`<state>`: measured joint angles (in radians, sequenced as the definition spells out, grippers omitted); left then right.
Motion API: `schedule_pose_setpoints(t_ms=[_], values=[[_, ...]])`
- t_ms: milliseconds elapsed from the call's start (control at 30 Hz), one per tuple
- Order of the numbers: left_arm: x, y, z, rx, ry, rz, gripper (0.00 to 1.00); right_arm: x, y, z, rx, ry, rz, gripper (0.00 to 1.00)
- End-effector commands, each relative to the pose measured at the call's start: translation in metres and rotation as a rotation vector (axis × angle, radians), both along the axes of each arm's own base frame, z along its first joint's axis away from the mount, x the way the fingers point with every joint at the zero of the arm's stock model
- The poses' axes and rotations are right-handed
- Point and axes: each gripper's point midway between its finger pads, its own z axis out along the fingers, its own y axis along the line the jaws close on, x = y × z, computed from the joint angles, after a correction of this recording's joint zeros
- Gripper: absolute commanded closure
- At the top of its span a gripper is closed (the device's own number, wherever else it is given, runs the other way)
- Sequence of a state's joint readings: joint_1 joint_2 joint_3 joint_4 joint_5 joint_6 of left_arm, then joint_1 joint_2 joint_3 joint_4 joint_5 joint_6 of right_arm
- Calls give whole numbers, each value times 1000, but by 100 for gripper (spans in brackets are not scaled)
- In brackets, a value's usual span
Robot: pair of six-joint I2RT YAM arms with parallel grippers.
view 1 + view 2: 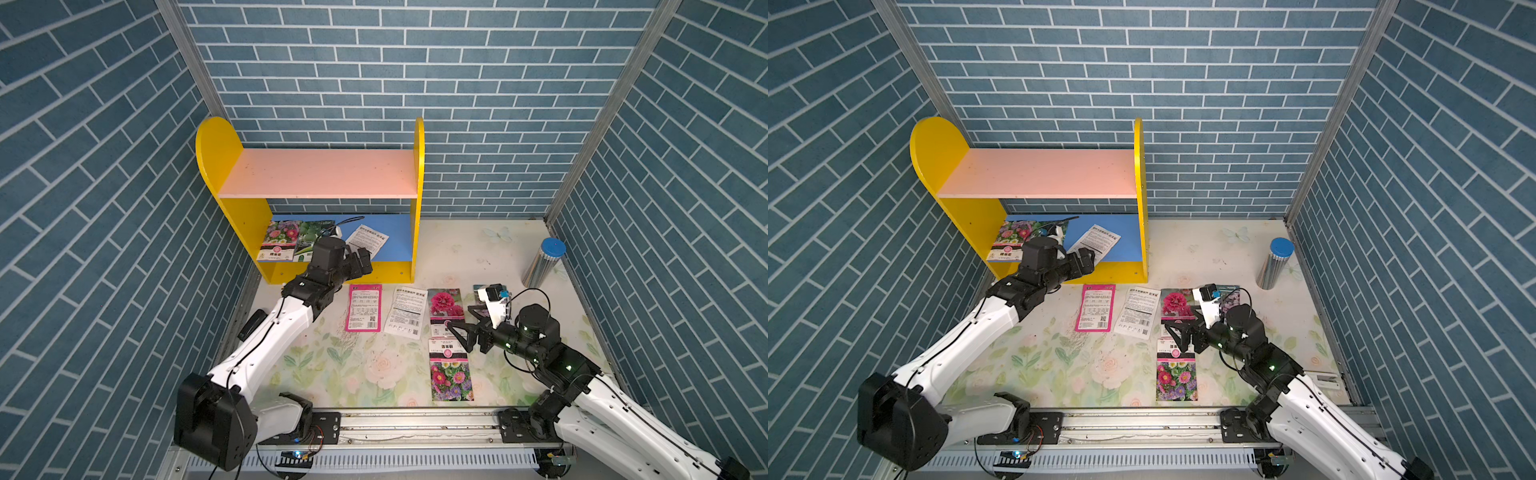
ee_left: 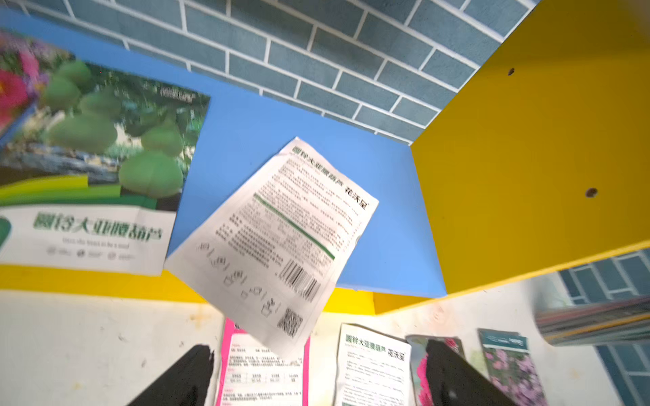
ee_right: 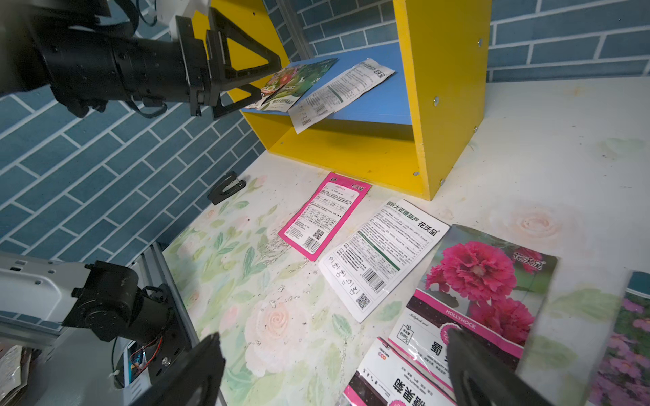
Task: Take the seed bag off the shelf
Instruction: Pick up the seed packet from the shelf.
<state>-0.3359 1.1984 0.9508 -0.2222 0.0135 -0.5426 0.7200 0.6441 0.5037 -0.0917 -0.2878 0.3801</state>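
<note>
Seed bag (image 2: 274,242) overhangs the shelf (image 1: 245,224) edge; left gripper (image 3: 270,78) and right gripper (image 1: 458,316) both gape empty.

Left claw (image 3: 269,79), right claw (image 1: 458,316), both agape

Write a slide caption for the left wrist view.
Open left gripper faces a white seed packet overhanging the blue lower shelf board, a gourd seed packet lying alongside.

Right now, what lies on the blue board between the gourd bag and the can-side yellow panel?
A white seed bag overhanging the shelf front; left wrist view shows it.
</note>
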Motion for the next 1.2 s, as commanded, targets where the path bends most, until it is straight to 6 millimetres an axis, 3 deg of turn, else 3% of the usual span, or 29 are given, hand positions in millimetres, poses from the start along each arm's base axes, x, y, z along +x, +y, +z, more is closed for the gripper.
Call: schedule_pose_setpoints(t_ms=[0,167,400,667,967,1167], values=[[-12,-4,-12,-175,42,-50,3,-5,10,17,73,-37,53,0],[-7,-4,-26,-308,57,-84,5,-4,9,19,83,-37,44,0],[8,-1,-50,-363,77,-73,9,-5,3,18,86,-38,21,0],[29,2,-58,-378,54,-58,23,-3,3,15,80,-26,14,0],[44,-4,-48,-451,1,-90,49,-2,5,14,92,-15,11,0],[51,-15,-35,-542,-32,-138,79,-1,6,14,91,-10,9,0]])
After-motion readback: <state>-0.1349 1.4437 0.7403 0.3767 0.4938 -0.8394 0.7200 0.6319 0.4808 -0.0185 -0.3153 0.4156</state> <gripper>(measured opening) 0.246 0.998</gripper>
